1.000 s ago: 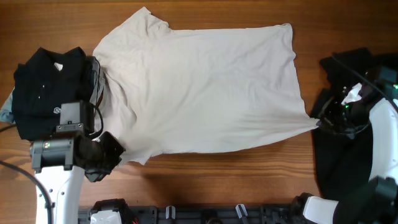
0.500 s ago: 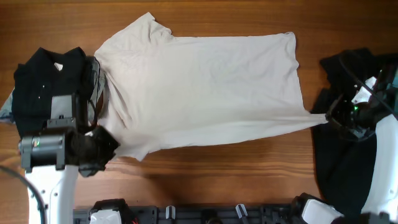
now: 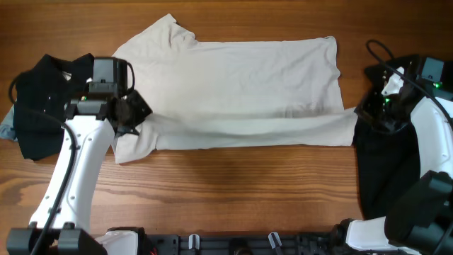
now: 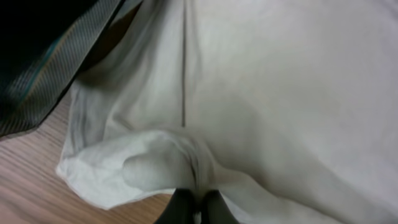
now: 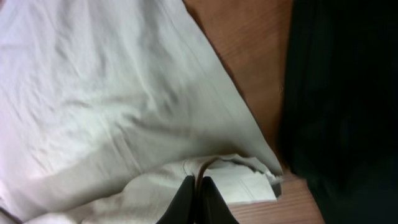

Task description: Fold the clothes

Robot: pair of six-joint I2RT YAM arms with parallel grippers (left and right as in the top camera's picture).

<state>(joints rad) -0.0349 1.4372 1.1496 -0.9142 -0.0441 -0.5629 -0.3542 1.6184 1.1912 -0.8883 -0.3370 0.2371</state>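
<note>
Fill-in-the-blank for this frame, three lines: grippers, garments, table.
The left gripper and right gripper are each ____ on the cream T-shirt.
The garment lying beside the right gripper is ____ in colour.
The table has a top of ____.
Missing words: shut; black; wood.

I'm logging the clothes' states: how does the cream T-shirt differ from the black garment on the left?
The cream T-shirt is spread wide, its near edge folded over; the black garment sits bunched. The left gripper and right gripper pinch the T-shirt; neither holds the black garment. The T-shirt is pale, the black garment dark. Both lie on the table.
</note>
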